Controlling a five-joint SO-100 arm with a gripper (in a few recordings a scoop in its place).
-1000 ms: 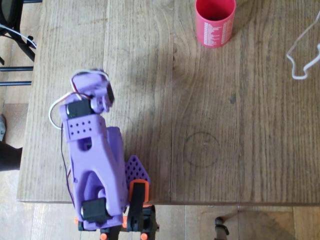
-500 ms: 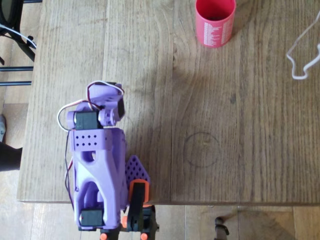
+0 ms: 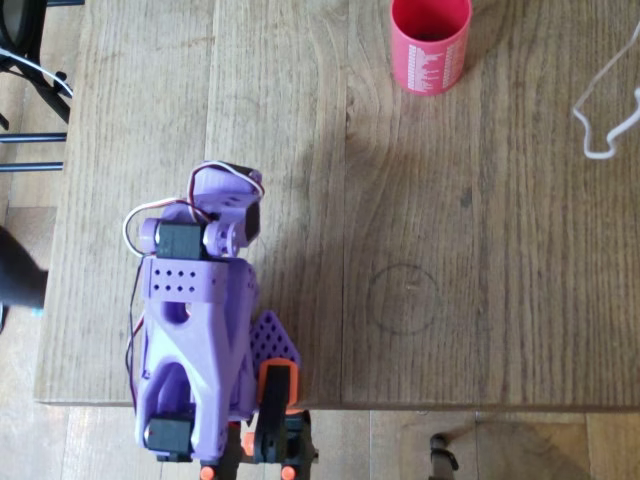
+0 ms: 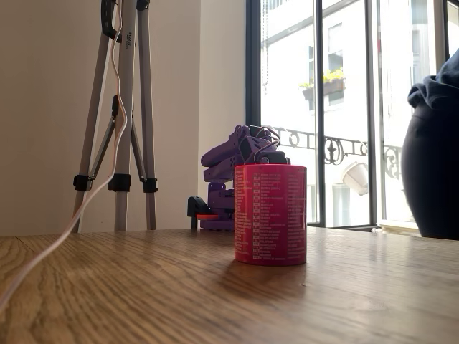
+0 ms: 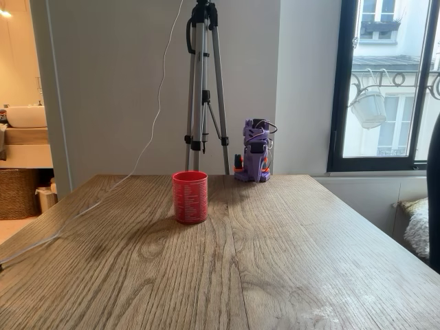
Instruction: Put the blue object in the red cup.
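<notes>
Meanwhile: arm folded back at the table's near edge, blue object nowhere on the tabletop.
Overhead view: purple arm (image 3: 195, 330) had pulled in from its reach of a second ago; gripper (image 3: 228, 200) sat low in front of the base, jaw state impossible to tell. One red cup (image 3: 430, 45) stood well apart at the far edge, interior dark; the block probably already sat inside it, unconfirmed. One white cable (image 3: 605, 110) lay at right. A fixed view (image 4: 270, 213): one cup, arm (image 4: 240, 154) behind it. Another fixed view: one cup (image 5: 190, 197), one tripod (image 5: 203, 89), arm (image 5: 254, 155) folded.
</notes>
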